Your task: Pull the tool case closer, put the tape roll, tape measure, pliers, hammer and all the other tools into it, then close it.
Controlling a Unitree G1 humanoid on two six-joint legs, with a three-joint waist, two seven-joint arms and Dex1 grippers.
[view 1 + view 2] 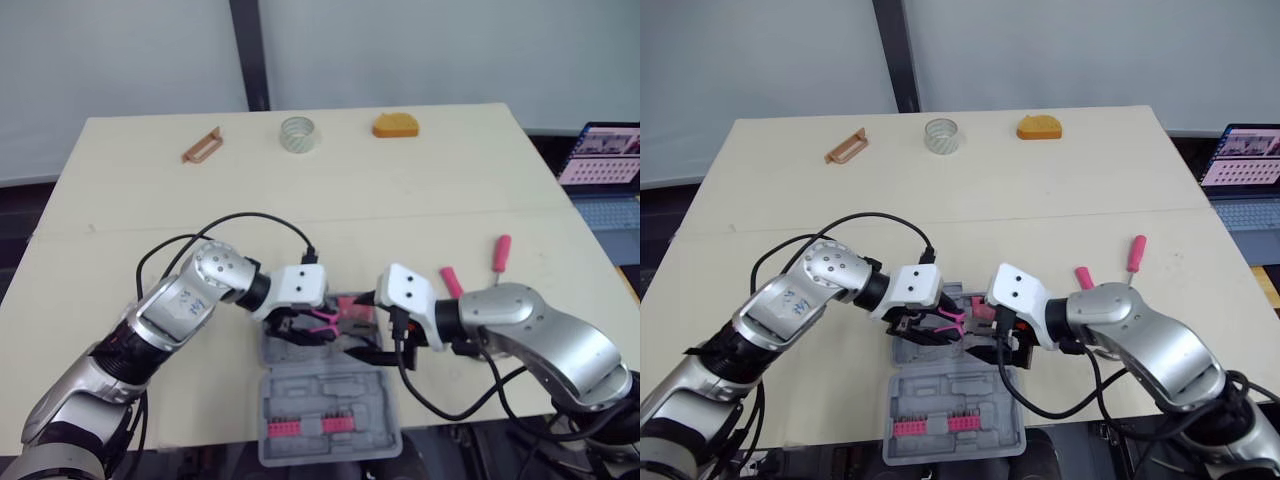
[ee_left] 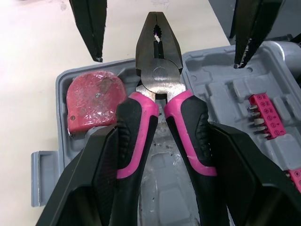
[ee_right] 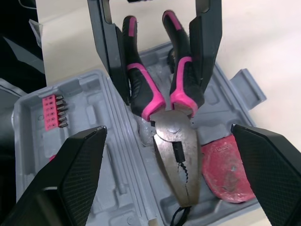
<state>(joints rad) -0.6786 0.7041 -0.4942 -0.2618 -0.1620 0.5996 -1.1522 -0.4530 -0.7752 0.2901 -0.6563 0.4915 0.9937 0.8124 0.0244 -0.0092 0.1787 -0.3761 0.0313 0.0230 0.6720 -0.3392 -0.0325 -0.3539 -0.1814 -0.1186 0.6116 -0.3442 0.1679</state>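
Far edge of the surface (image 1: 120, 200), left to right: one brown handle-shaped piece (image 1: 201, 145), one tape roll (image 1: 299, 134) lying flat, and one orange object (image 1: 396, 125), all well apart from each other. At the near edge, one grey tool case (image 1: 330, 385) lies open. Its near half carries two pink bit strips (image 1: 283, 428), and its far half holds one red tape measure (image 2: 94, 99) seated in a moulded recess. The left gripper (image 2: 162, 127) is over that far half, its jaws pinching the two pink-and-black handles of one pair of pliers (image 2: 159, 75). The pliers' steel head is closed and lies just beside the tape measure (whether it touches the case floor cannot be determined). The right gripper (image 3: 168, 128) faces it from the opposite side with jaws spread wide, one finger on either side of the pliers' head and clear of it. Right of the case, two pink-handled tools (image 1: 501, 253) lie near each other on the surface. One laptop (image 1: 605, 160) stands past the right edge.
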